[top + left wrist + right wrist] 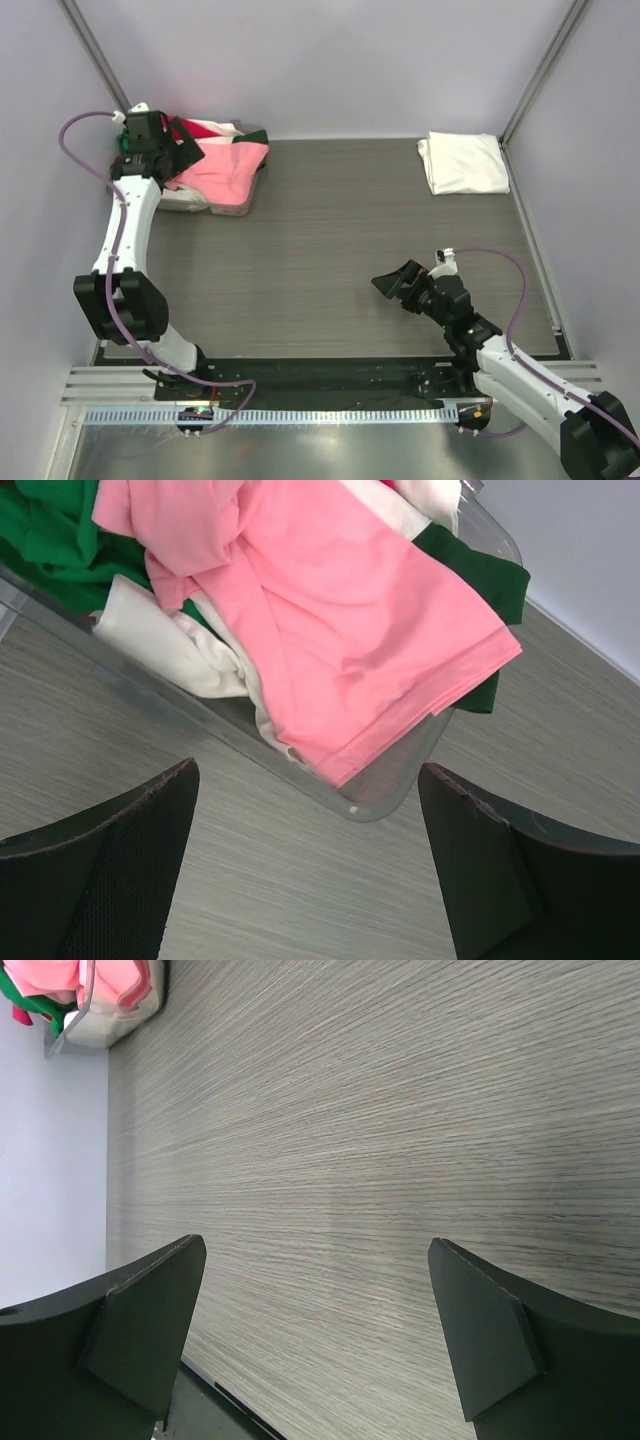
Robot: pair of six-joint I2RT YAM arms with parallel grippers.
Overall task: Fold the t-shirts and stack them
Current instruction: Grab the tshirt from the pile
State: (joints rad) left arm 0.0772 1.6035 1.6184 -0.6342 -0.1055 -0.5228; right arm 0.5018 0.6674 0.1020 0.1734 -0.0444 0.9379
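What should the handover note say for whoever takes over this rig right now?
Left pincer: open, empty, hovering at the clear tray.
Right pincer: open, empty, above the bare table.
Things: the pink t-shirt lies on top of a loose heap in the tray, with a green t-shirt and a crumpled white t-shirt under it. A folded white t-shirt lies at the far right corner.
Done: one shirt folded and set down.
Left: fold and stack the heap, probably the pink one first.
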